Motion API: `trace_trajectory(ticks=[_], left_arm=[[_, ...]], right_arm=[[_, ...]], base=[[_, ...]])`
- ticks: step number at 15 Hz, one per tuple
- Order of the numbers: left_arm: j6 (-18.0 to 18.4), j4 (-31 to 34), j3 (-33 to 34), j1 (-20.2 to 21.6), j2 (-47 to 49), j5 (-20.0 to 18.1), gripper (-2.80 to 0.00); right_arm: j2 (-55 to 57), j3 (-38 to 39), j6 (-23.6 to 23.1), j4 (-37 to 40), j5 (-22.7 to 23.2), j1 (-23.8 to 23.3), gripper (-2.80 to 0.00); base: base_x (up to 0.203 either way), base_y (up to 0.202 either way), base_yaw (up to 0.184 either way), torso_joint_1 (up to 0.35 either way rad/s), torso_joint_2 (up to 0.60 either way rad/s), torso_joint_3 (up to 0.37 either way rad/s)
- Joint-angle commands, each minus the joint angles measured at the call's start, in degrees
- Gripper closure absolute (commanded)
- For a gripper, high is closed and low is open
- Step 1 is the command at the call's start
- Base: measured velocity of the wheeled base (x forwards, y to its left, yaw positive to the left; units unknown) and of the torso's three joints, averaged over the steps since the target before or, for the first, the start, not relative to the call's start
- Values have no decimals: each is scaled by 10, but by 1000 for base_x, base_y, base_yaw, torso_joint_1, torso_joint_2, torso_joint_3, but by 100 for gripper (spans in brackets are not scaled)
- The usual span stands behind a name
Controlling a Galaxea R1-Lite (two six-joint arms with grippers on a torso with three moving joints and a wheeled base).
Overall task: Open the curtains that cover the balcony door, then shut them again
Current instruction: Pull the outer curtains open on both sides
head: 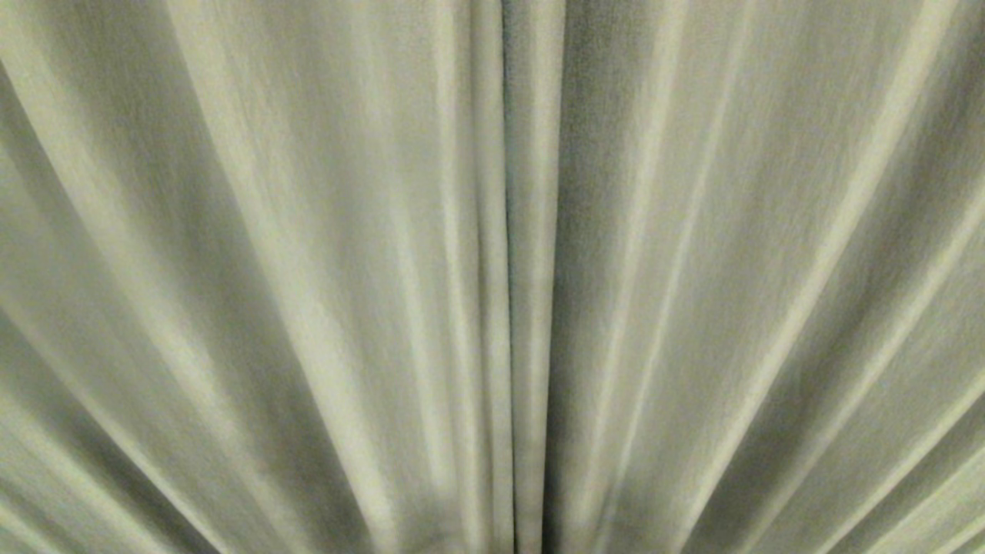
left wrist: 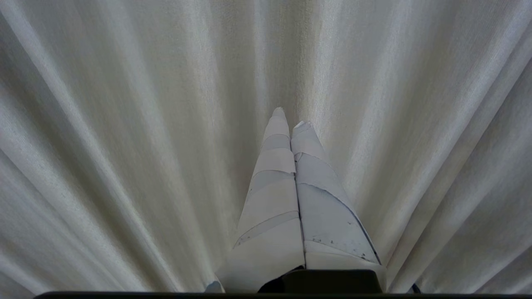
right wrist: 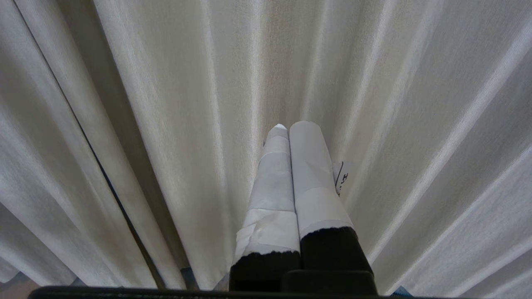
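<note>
The curtains (head: 308,277) fill the whole head view as pleated grey-green fabric, two panels meeting along a dark seam (head: 506,231) near the middle. No arm shows in that view. My left gripper (left wrist: 290,118) is shut with nothing in it, its white-taped fingers pressed together and pointing at the pale curtains (left wrist: 124,145). The right gripper (right wrist: 293,126) is shut and empty too, white tape over black fingers, facing the curtains (right wrist: 415,124); a dark gap between panels (right wrist: 104,178) lies off to its side. The balcony door is hidden behind the fabric.
A small white tag with dark writing (right wrist: 343,178) sticks out beside the right gripper's finger. Fabric covers everything ahead in all three views.
</note>
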Motion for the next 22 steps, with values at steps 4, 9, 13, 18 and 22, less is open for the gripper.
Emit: trace_trajectory(ticks=[4, 9, 13, 18, 22], left_arm=[[0, -1, 0, 0, 0, 0, 0], [0, -1, 0, 0, 0, 0, 0], [0, 0, 0, 0, 0, 0, 0], [0, 0, 0, 0, 0, 0, 0], [0, -1, 0, 0, 0, 0, 0]], right_arm=[[1, 0, -8, 1, 2, 0, 0], [22, 0, -88, -12, 13, 0, 0], [132, -10, -94, -86, 18, 7, 0], [335, -131, -104, -157, 59, 38, 0], [449, -271, -126, -170, 152, 98, 0]], base=[[0, 0, 0, 0, 0, 0], [0, 0, 0, 0, 0, 0], [0, 0, 0, 0, 0, 0], [0, 0, 0, 0, 0, 0], [0, 0, 0, 0, 0, 0]])
